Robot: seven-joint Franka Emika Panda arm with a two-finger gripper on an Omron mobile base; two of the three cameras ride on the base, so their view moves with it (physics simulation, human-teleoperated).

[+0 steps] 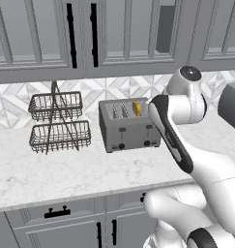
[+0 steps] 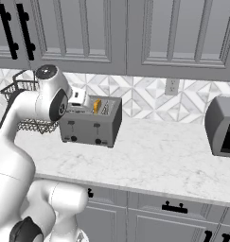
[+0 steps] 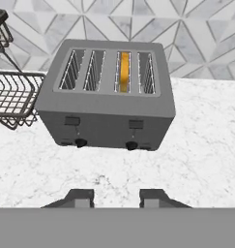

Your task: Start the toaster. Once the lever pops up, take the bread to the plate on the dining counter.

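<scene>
Item 1. Marble worktop (image 1: 51, 169): we record a white surface with grey veining, backed by a patterned tile wall and grey cabinets above and below.

Item 2. Arm (image 1: 174, 135): white with dark joints, it rises at 5 o'clock in the left base view and reaches toward the toaster's right end.

Item 3. Dark grey appliance (image 2: 223, 125): we list it at 3 o'clock in the right base view, well apart from the toaster.

Item 4. Toaster (image 3: 107, 97): a boxy grey four-slot unit, standing upright on the worktop at 12 o'clock of the hand view. We see two levers and two black knobs on its front.

Item 5. Wire basket rack (image 1: 58, 121): two tiers, just beside the toaster at its 9 o'clock in the left base view.

Item 6. Bread (image 3: 124, 72): a golden slice standing on edge in the third slot from the left in the hand view, its top part sticking up above the slot.

Item 7. Gripper (image 3: 116, 197): at 6 o'clock of the hand view, in front of the toaster and clear of it. We note its two tips set moderately apart with bare worktop between them; it grasps nothing.
</scene>
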